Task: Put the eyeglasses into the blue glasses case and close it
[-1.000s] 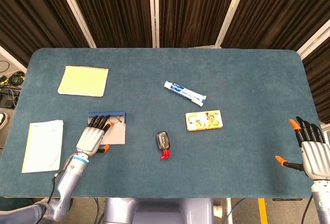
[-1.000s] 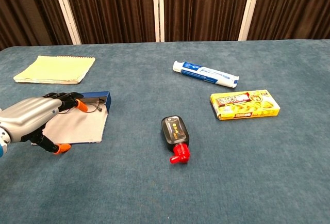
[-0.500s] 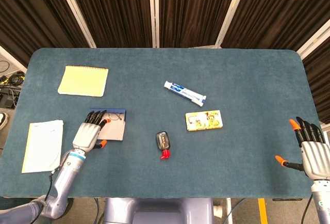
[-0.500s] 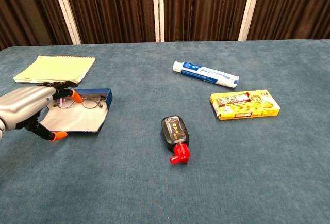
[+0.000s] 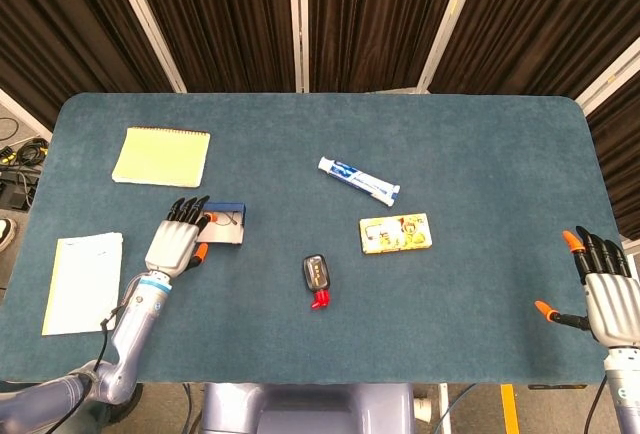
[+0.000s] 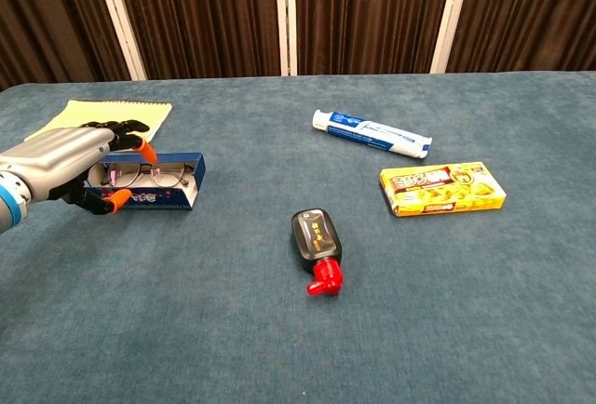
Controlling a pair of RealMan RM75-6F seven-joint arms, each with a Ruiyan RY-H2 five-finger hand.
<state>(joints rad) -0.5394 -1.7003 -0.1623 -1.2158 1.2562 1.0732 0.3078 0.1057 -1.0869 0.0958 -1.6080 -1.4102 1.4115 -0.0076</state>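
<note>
The blue glasses case [image 5: 226, 237] [image 6: 166, 199] lies at the table's left, its lid flap tilted up toward the box. The eyeglasses [image 6: 142, 176] [image 5: 229, 220] lie inside it, still visible above the raised flap. My left hand [image 5: 178, 243] [image 6: 67, 164] holds the flap at its left end, with fingers over the top and thumb in front. At the table's right edge my right hand [image 5: 606, 292] hovers with fingers spread and nothing in it; the chest view does not show it.
A yellow notepad [image 5: 162, 157] [image 6: 60, 119] lies behind the case, a white booklet [image 5: 82, 282] to its left. A toothpaste tube [image 5: 358, 181], a yellow box [image 5: 395, 233] and a black bottle with a red cap [image 5: 317, 279] sit mid-table.
My left hand has lifted the case's flat-lying flap and swung it up and back toward the box. The right hand has not moved.
</note>
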